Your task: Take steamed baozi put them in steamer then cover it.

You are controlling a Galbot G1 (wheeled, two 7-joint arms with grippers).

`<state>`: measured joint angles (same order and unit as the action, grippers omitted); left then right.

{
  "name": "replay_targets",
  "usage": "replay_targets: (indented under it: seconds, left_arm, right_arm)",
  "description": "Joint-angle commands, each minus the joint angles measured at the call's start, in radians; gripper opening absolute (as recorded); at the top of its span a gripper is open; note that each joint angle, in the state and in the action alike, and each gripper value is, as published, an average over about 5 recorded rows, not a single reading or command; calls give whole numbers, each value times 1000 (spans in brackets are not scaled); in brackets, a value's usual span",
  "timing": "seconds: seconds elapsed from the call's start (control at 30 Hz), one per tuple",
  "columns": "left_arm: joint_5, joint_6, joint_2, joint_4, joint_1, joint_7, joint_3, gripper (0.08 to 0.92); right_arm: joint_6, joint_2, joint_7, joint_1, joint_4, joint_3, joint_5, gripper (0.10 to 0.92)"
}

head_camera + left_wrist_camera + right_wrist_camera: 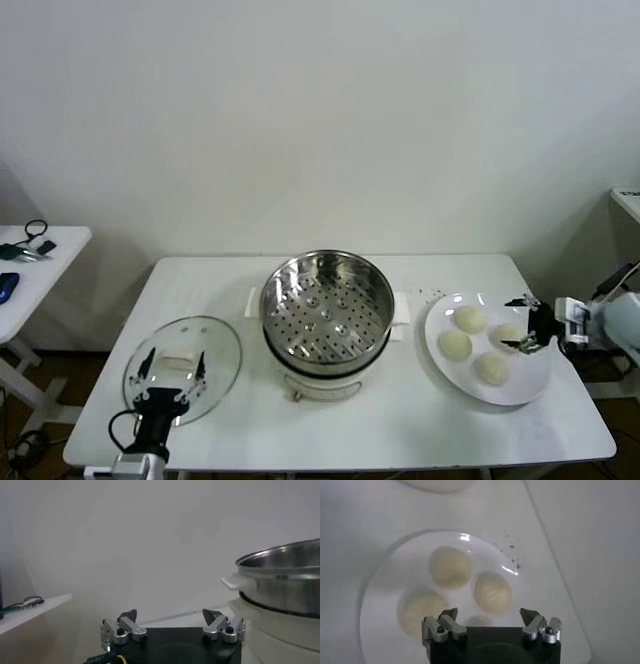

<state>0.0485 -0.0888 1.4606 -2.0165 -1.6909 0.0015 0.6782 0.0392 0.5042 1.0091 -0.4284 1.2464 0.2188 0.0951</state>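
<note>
Four small round cream-white steamed baozi [474, 343] are seen on a flat round white plate [520, 390] near the right end of the white table [400, 430]. The right gripper [527, 325] is held over the plate's far right rim with its fingers spread apart and nothing between them; one bun lies directly beneath the fingertips, the other three just beyond them towards the table's middle. In the right wrist view the four buns [470, 587] are seen below the open right gripper [490, 616], and bare table is left past the plate's outer edge.

The round shiny stainless-steel steamer [326, 318] with its perforated tray is placed at the table's centre, well apart from the right gripper, uncovered.

The round clear glass cover [183, 366] with metal rim and white oblong handle is laid flat near the table's front left edge. The left gripper [172, 364] is poised over it, fingers spread either side of the handle, nothing gripped. From the left wrist view, the steamer wall [280, 580] is seen just beside the open left gripper [170, 615], and open room is left on its other side
</note>
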Motion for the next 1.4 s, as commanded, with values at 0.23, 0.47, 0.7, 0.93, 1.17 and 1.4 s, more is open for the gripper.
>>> replay_targets:
  seconds: [0.23, 0.47, 0.7, 0.93, 1.17, 1.4]
  left_arm:
    - [-5, 16, -6, 23, 17, -1, -5, 823]
    - [-4, 20, -9, 35, 24, -1, 0, 823]
    - [-4, 20, -12, 45, 23, 0, 5, 823]
    - [-3, 18, -16, 52, 22, 3, 7, 823]
    - [1, 19, -15, 57, 29, 4, 2, 823]
    - [7, 17, -9, 58, 28, 3, -1, 823]
  right_arm:
    - [-103, 213, 156, 503, -352, 506, 143, 823]
    - [-127, 308, 167, 520, -435, 558, 160, 823]
    - [-133, 362, 167, 508, -494, 579, 164, 823]
    - [-138, 397, 146, 481, -536, 563, 175, 823]
    - [-144, 422, 135, 462, -563, 541, 194, 823]
    - [-151, 443, 134, 455, -587, 528, 214, 823]
